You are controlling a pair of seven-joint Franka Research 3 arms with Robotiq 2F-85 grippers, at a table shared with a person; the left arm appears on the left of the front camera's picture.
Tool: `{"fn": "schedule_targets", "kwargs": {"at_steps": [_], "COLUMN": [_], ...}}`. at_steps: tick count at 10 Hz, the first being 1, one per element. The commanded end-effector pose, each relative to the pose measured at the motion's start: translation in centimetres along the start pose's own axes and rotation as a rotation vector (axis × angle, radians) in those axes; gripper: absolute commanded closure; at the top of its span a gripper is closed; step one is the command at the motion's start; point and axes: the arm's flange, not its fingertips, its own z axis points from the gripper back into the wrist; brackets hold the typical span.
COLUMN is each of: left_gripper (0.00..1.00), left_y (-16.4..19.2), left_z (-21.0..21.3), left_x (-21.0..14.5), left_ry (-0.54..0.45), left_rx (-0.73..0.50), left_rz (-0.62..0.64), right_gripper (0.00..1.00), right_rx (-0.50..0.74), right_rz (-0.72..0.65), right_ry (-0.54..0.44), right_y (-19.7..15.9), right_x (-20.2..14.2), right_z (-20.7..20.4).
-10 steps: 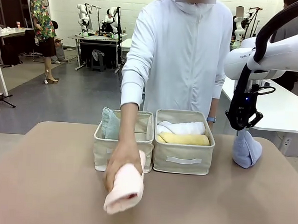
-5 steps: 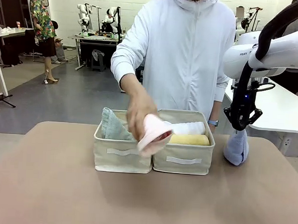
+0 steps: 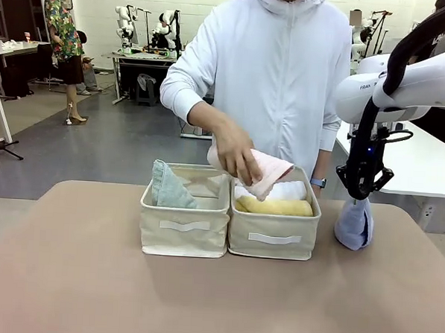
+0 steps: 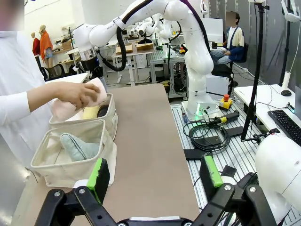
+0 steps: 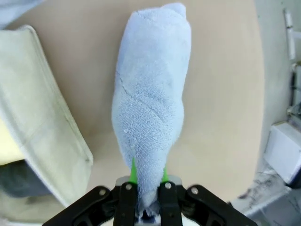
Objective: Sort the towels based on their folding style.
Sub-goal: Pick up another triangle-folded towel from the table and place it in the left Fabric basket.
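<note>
My right gripper [image 3: 364, 190] is shut on the tip of a light-blue cone towel [image 3: 354, 224], which hangs just above the table right of the bins; the towel [image 5: 150, 108] hangs straight down from the gripper [image 5: 148, 181]. The person's hand holds a pale pink rolled towel [image 3: 265, 173] over the right bin [image 3: 273, 244], where a white roll [image 3: 285, 191] and a yellow roll [image 3: 276, 207] lie. A sage-green cone towel [image 3: 167, 189] stands in the left bin [image 3: 183, 235]. My left gripper [image 4: 155, 174] is open and holds nothing, back from the bins.
Both beige bins stand side by side at the table's middle, near the person. The bin wall [image 5: 42, 136] lies close beside the hanging blue towel. Bare tabletop [image 3: 200, 300] stretches in front of the bins. A white table [image 3: 416, 165] stands behind my right arm.
The person's hand lifted the pink towel from the table in front of the bins up and over the right bin. My right gripper has shifted only slightly with the blue towel.
</note>
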Motion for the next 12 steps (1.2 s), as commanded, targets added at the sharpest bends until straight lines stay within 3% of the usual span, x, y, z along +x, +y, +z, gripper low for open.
{"fn": "schedule_targets", "kwargs": {"at_steps": [1,2,3,4,6,8,10,12], "left_gripper": [0.00,0.00,0.00,0.00,0.00,0.00,0.00,0.00], "left_y": [-0.2,-0.2,-0.2,-0.2,-0.2,-0.2,-0.2,-0.2], "left_z": [-0.1,-0.1,-0.1,-0.1,-0.1,-0.1,-0.1,-0.1], "left_x": [0.1,0.1,0.1,0.1,0.1,0.1,0.1,0.1], "left_ry": [-0.018,-0.018,-0.018,-0.018,-0.018,-0.018,-0.018,-0.018], "left_rx": [0.011,0.011,0.011,0.011,0.011,0.011,0.011,0.011], "left_rz": [-0.028,-0.028,-0.028,-0.028,-0.028,-0.028,-0.028,-0.028], "right_gripper": [0.90,0.90,0.84,0.84,0.84,0.84,0.84,0.84], "right_rx": [-0.006,-0.006,0.001,0.003,0.009,0.017,0.066,0.004], "right_rz": [0.019,0.019,0.006,0.089,0.251,0.274,0.298,0.275], "right_ry": [-0.016,-0.016,-0.005,-0.052,-0.191,-0.247,-0.257,-0.255], "right_y": [0.4,0.4,0.3,0.1,-0.1,0.2,-0.8,0.9], "right_x": [-0.9,-0.9,-0.3,-1.9,-9.7,-13.8,-15.1,-14.8], "right_z": [0.8,0.8,0.4,1.5,7.9,11.5,12.4,13.6]}}
